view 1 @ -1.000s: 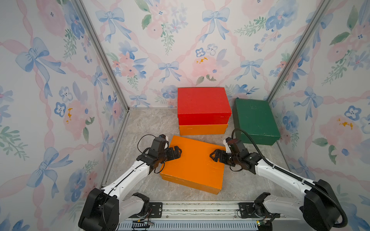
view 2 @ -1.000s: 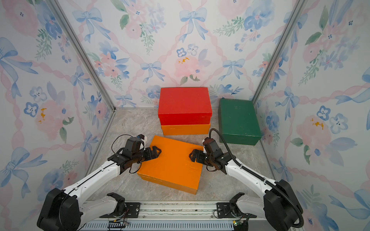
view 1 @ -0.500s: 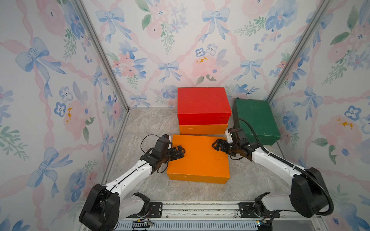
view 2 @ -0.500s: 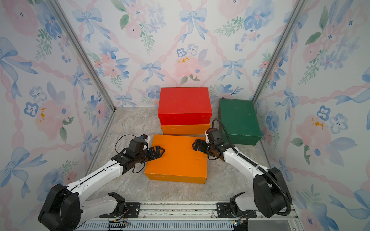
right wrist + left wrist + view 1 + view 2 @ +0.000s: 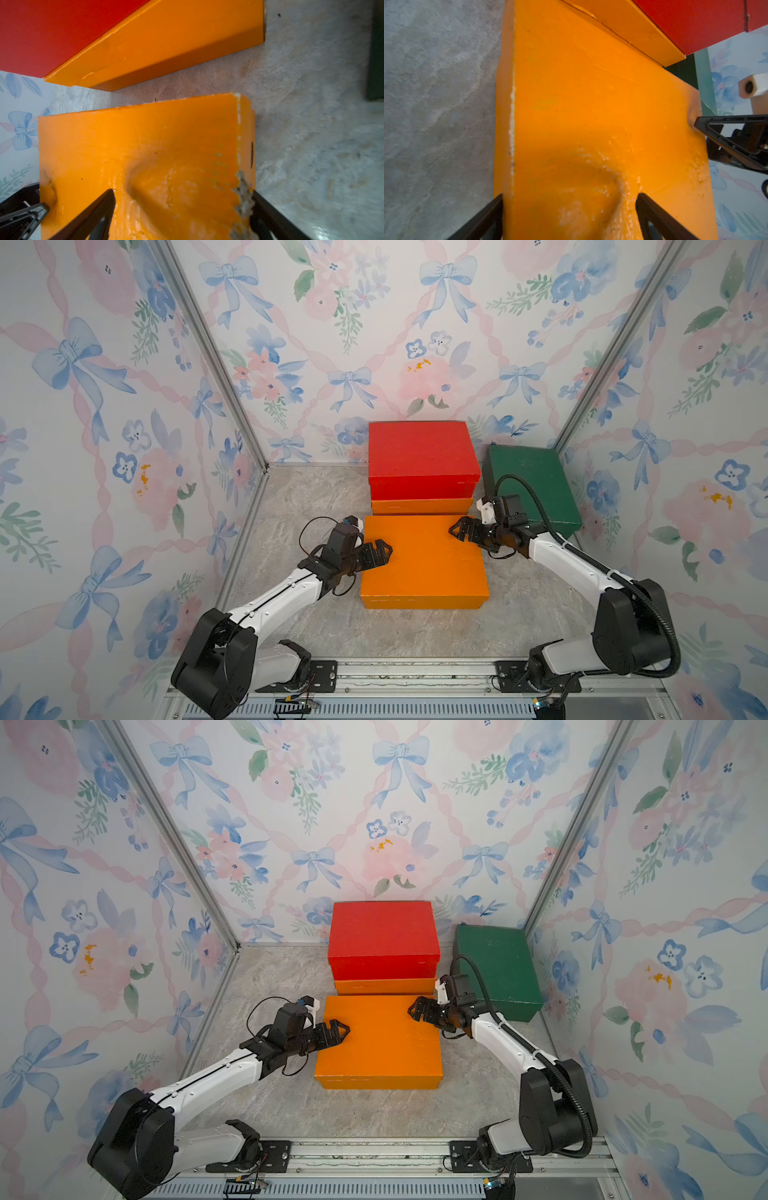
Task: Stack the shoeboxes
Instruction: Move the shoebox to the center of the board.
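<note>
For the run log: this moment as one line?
left tool open at front orange box left end | right tool open at right end | red box on rear orange box | green box unstacked

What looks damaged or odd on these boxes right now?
The front orange cardboard shoebox looks battered. Its lid is dented beside the left gripper and beside the right gripper. Near the right gripper, the lid edge is torn down to bare cardboard.

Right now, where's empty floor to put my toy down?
Bare grey stone floor lies between the left wall and the red cardboard box, and in front of the near orange cardboard box before the metal rail. Crowded: the gap by the green cardboard box.
</note>
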`<action>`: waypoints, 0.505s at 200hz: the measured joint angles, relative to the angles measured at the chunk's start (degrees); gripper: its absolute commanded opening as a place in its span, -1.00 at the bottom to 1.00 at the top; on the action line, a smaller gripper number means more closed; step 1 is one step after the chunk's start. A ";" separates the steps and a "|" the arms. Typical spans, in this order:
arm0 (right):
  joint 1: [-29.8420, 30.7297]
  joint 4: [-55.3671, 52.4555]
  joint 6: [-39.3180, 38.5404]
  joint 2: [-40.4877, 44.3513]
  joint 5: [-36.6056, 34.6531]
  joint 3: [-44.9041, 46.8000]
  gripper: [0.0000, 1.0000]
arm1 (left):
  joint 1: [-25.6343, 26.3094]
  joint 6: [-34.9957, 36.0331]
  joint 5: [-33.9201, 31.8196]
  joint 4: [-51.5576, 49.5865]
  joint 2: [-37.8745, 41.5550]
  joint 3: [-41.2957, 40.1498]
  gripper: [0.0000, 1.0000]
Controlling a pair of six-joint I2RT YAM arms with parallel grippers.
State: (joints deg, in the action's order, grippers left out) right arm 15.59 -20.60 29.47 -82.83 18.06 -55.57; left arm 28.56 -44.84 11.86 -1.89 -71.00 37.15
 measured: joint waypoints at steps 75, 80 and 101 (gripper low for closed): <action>-3.41 -4.68 -3.21 3.82 -0.72 0.00 0.94 | -0.55 0.63 1.57 0.59 -0.72 0.15 0.96; -3.43 -5.09 -3.43 4.50 -0.81 0.00 0.94 | -0.87 0.70 1.77 0.59 -0.61 0.15 0.96; -3.61 -6.80 -4.20 8.04 -1.44 0.09 0.94 | -2.60 1.31 2.47 0.59 0.63 0.15 0.96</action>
State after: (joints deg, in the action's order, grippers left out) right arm 11.99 -27.40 25.28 -74.78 16.62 -55.48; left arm 25.96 -43.53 14.33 -1.30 -70.37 37.30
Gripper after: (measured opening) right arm 0.970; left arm 0.979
